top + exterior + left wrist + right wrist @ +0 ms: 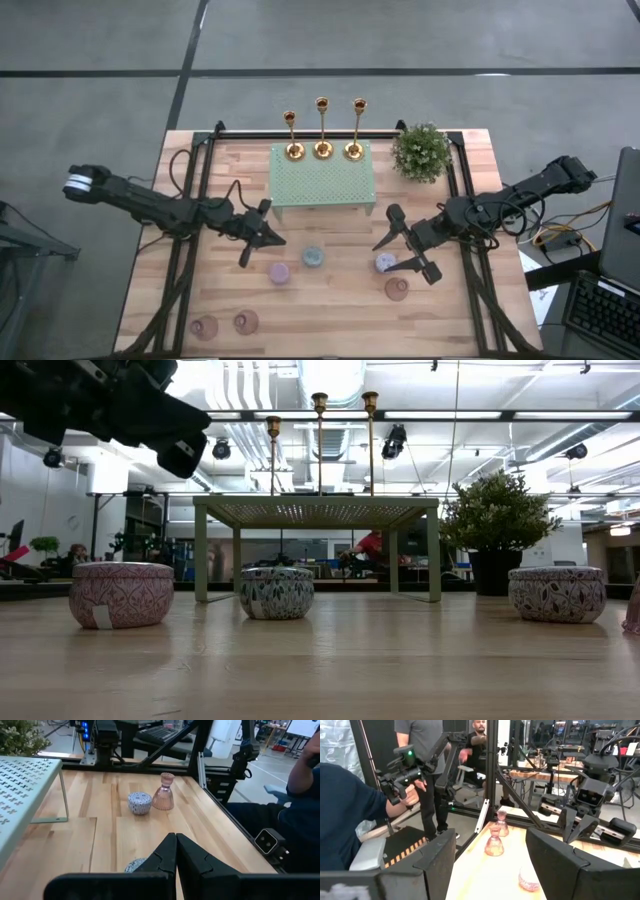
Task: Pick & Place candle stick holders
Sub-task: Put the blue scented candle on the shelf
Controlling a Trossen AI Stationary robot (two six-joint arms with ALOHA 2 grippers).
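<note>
Pink glass holders [205,327] and [246,322] stand at the wooden table's [330,320] near edge. Farther in, a pink tin [279,272], a blue tin [313,256], a lilac tin [385,263] and another pink glass holder [397,289] dot the middle. The left gripper [262,237] hovers pressed together; the right gripper [404,247] hangs spread beside the lilac tin. Farthest, three gold candlesticks [322,126] stand on the pale green stand [322,180], beside a potted plant [421,152].

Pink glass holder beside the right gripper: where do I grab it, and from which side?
Take the pink glass holder at its narrow waist, just under the top cup. It stands upright and flares out wide toward the base, so the waist probably gives the surest hold. Bring the open right gripper down from above, keeping clear of the patterned tin close beside it.
</note>
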